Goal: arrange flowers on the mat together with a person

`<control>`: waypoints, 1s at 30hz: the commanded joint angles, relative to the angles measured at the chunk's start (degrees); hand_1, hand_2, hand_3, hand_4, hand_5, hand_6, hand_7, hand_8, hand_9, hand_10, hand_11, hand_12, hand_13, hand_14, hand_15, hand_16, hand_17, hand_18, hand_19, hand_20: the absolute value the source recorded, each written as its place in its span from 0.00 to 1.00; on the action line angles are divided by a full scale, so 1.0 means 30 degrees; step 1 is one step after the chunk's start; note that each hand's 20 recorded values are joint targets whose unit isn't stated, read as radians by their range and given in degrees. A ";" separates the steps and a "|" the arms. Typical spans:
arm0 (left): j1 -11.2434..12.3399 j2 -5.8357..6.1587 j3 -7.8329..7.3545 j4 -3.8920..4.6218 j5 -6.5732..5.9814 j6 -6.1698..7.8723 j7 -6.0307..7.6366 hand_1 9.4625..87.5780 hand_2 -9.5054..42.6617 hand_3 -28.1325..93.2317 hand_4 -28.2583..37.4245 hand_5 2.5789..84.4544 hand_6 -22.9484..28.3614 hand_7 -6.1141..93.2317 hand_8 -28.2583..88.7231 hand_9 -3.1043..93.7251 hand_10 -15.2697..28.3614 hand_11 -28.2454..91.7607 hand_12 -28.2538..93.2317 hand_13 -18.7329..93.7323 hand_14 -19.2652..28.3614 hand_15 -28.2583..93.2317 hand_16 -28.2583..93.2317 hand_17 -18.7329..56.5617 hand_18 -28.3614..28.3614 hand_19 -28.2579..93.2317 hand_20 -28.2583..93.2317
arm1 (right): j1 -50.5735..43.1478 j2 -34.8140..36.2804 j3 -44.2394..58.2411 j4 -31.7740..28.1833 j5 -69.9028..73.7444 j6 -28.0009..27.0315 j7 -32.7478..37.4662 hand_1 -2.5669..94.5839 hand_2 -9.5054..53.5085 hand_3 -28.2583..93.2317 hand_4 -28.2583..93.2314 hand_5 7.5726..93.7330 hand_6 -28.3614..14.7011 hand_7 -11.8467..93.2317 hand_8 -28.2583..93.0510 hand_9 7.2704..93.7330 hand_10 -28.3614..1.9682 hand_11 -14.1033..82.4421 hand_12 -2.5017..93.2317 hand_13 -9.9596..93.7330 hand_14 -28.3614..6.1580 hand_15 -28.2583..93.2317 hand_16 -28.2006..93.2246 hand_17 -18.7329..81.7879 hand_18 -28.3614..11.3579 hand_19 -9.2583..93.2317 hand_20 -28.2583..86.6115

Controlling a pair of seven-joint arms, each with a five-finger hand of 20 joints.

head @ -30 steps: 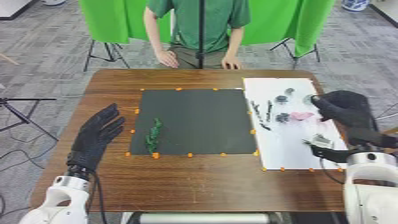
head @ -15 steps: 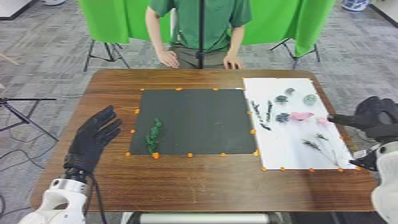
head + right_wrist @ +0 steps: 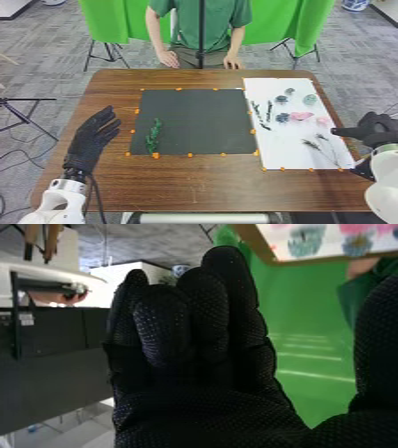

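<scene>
The dark mat [image 3: 200, 122] lies on the table with one green leafy sprig [image 3: 154, 136] near its left edge. A white sheet [image 3: 298, 150] to its right holds dark thin sprigs [image 3: 263, 114], pink flowers [image 3: 302, 116], blue-grey flowers [image 3: 282, 118], a pale green flower [image 3: 310, 99] and long-stemmed sprigs [image 3: 327, 149]. My left hand [image 3: 93, 137] is left of the mat, fingers straight. My right hand [image 3: 375, 131] is beyond the table's right edge, beside the sheet. In the right wrist view my right hand [image 3: 191, 349] has curled fingers and holds nothing.
Orange markers line the edges of mat and sheet. Across the brown table [image 3: 204, 182] a person in a green shirt [image 3: 222, 30] keeps both hands low near the far edge, away from the flowers. A thin dark pole [image 3: 202, 40] stands at the far side.
My right hand has drawn back from over the white sheet to the right, past the table edge, uncovering the pale green flower and long-stemmed sprigs. My left hand has barely moved.
</scene>
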 commanded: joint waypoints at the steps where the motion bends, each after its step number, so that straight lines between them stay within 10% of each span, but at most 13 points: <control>1: 0.0275 -0.0015 -0.0051 0.0029 -0.0072 0.0190 -0.0051 0.23 0.14 0.80 0.00 0.35 0.53 0.26 0.15 0.25 0.61 0.45 0.33 0.37 0.70 0.43 0.21 0.12 0.88 0.60 0.26 | 0.0000 0.0199 -0.1255 0.0886 -0.0705 0.0965 -0.0103 0.34 0.00 0.67 0.00 0.65 0.59 0.59 0.11 0.67 0.47 0.75 0.46 0.69 0.45 0.88 0.45 0.47 0.22 0.81 0.54; 30: 0.0123 0.0154 0.0140 0.0168 -0.0161 -0.0012 -0.0092 0.23 0.14 0.80 0.00 0.35 0.53 0.26 0.15 0.25 0.61 0.45 0.33 0.37 0.70 0.43 0.21 0.12 0.88 0.60 0.26 | 0.0584 0.0324 -0.2810 0.2601 -0.0971 -0.0165 0.0540 0.34 0.00 0.81 0.00 0.73 0.65 0.60 0.11 0.73 0.55 0.76 0.46 0.74 0.47 0.88 0.46 0.50 0.22 0.84 0.51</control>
